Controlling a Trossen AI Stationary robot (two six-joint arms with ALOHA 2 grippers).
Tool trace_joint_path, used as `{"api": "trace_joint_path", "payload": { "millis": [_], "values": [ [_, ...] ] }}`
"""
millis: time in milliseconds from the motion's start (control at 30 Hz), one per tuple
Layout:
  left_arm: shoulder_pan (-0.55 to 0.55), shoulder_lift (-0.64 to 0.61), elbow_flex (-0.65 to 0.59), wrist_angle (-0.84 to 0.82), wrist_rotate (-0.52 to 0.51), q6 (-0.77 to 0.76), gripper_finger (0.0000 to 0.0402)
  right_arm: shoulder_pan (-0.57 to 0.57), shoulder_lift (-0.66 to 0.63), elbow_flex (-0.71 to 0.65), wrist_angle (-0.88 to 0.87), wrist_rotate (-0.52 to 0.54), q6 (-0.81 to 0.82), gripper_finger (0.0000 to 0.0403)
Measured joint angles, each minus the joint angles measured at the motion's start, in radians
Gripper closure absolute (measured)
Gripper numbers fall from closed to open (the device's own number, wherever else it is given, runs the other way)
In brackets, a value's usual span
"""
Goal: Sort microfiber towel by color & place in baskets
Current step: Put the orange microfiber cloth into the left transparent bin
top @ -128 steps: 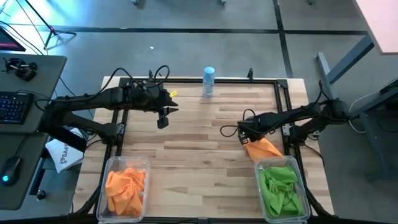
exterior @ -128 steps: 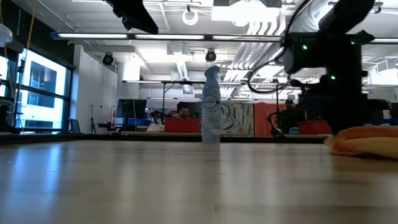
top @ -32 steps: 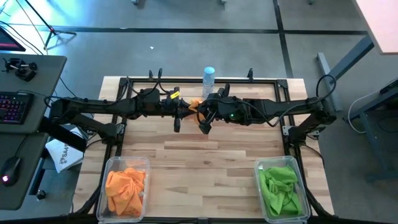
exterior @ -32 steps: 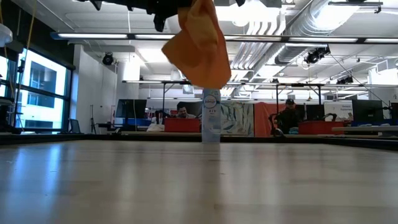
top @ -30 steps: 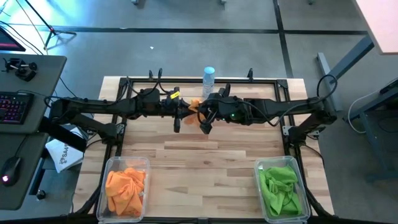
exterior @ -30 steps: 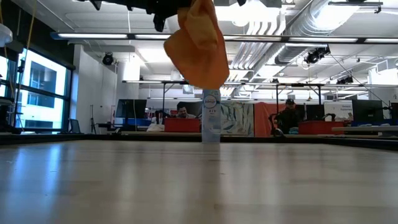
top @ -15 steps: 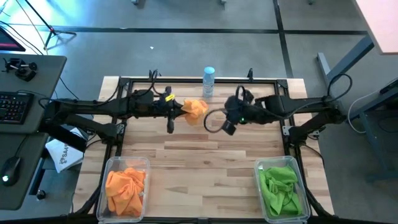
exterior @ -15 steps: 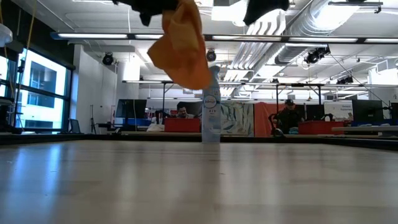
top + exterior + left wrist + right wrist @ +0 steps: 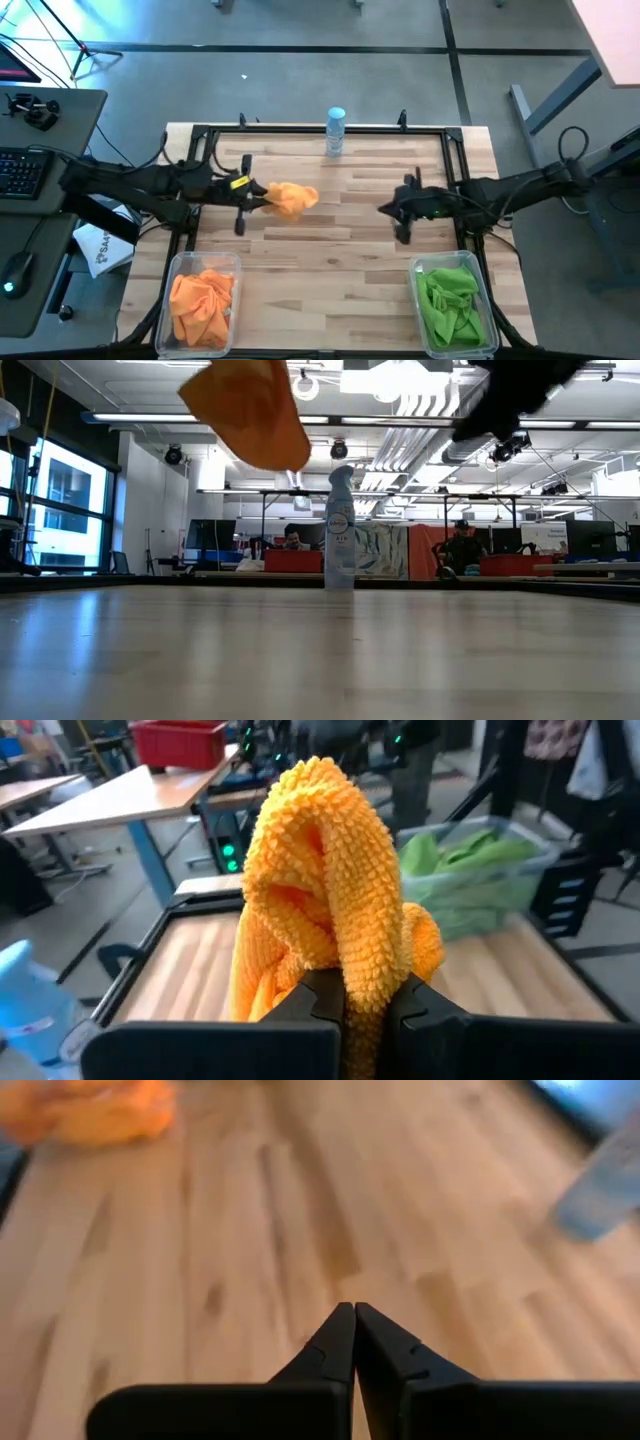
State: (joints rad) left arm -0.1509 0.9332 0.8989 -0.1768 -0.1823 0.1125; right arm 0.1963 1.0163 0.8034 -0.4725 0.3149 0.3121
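Note:
An orange microfiber towel [image 9: 291,198] hangs in the air over the table's left half, held by my left gripper [image 9: 262,197]. It also shows high up in the low view [image 9: 250,415]. My right gripper [image 9: 386,209] is shut and empty over the right half of the table, well apart from the towel; its fingertips [image 9: 354,1318] meet above bare wood. The left basket [image 9: 181,268] at the near left corner holds orange cloths. The right basket [image 9: 418,270] at the near right corner holds green ones. My left gripper pinches a bunched fold of the orange towel [image 9: 362,982] between its two fingers [image 9: 322,1000]. It reaches in level from the table's left. Several layers bulge out beyond the fingertips. The towel is lifted clear of the table.
A white-and-blue spray bottle [image 9: 335,131] stands at the middle of the far edge. A black metal frame [image 9: 300,128] runs around the table's sides. Bare wood lies between the arms and between the two baskets. People sit in the room behind the table.
My left gripper has carried the orange towel from the far middle, beside the bottle, toward the table's left and near side, still lifted clear. My right gripper, which was at the towel, has drawn away from it toward the table's right and near side.

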Motion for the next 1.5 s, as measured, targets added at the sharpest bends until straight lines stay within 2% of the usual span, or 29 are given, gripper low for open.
{"api": "trace_joint_path", "payload": {
  "millis": [67, 167, 267, 367, 467, 667, 867, 1067, 1267, 1367, 1500],
  "values": [
    [-0.027, -0.021, 0.000, 0.000, 0.000, -0.013, 0.0401, -0.009, -0.082, -0.118, 0.067, -0.068, -0.031, 0.0397],
    [-0.078, -0.055, 0.000, -0.022, 0.000, -0.028, 0.0401, -0.026, -0.172, -0.258, 0.077, -0.140, -0.029, 0.0401],
    [-0.136, -0.097, 0.001, -0.080, 0.000, -0.106, 0.0401, -0.028, -0.229, -0.367, 0.167, -0.140, 0.054, 0.0401],
    [-0.211, -0.120, 0.046, -0.224, -0.006, -0.216, 0.0401, -0.025, -0.257, -0.456, 0.320, -0.143, 0.051, 0.0402],
    [-0.304, -0.102, 0.148, -0.428, -0.043, -0.333, 0.0401, -0.026, -0.261, -0.497, 0.424, -0.142, 0.024, 0.0402],
    [-0.486, 0.045, 0.397, -0.812, -0.138, -0.543, 0.0401, -0.026, -0.265, -0.505, 0.446, -0.106, -0.058, 0.0402],
    [-0.613, 0.207, 0.561, -1.078, -0.071, -0.775, 0.0401, -0.035, -0.266, -0.505, 0.488, -0.106, -0.163, 0.0403],
    [-0.719, 0.300, 0.596, -1.138, 0.018, -0.964, 0.0401, -0.080, -0.283, -0.505, 0.497, -0.149, -0.239, 0.0403],
    [-0.808, 0.343, 0.596, -1.138, -0.008, -1.121, 0.0401, -0.173, -0.340, -0.553, 0.518, -0.263, -0.241, 0.0403],
    [-0.841, 0.357, 0.596, -1.137, -0.038, -1.184, 0.0401, -0.187, -0.402, -0.602, 0.589, -0.274, -0.200, 0.0403],
    [-0.872, 0.371, 0.596, -1.135, -0.015, -1.277, 0.0401, -0.180, -0.504, -0.667, 0.628, -0.274, -0.181, 0.0403]
  ]
}}
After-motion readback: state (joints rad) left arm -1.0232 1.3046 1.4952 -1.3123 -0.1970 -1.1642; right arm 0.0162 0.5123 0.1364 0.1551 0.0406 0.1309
